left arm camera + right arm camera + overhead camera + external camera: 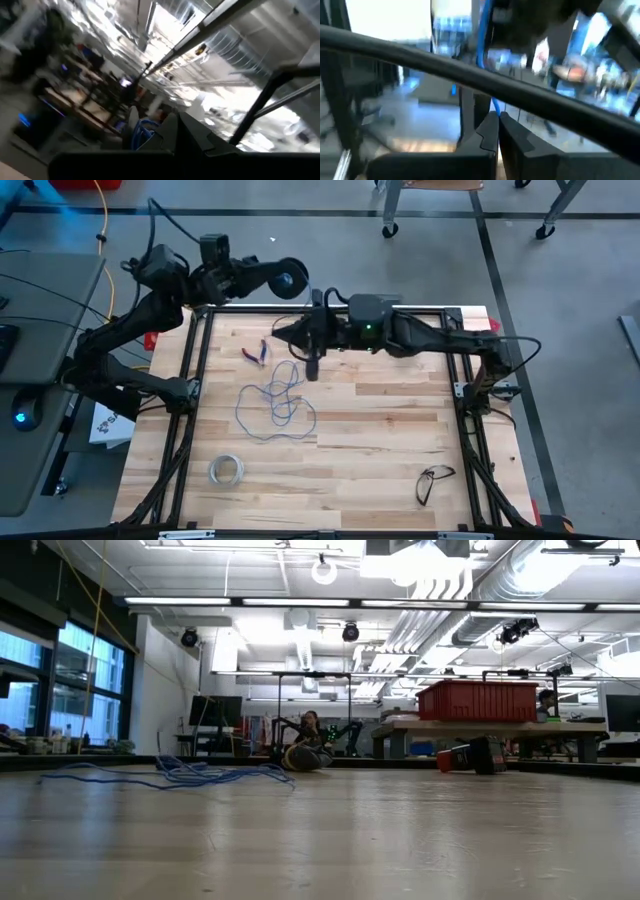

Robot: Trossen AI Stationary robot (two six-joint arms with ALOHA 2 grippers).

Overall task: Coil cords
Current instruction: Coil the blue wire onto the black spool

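Mostly the thin bluish-grey wire [277,402] lies loose on the wooden desk [380,450] below the small dark round spool [284,278], which the left end effector [262,277] grasps, while the right end effector [312,368] pinches the wire high above that tangle.

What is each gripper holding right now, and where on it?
The left gripper holds the dark spool by its side, up at the table's far edge. The right gripper is shut on the blue wire, pinching a strand just below the spool.
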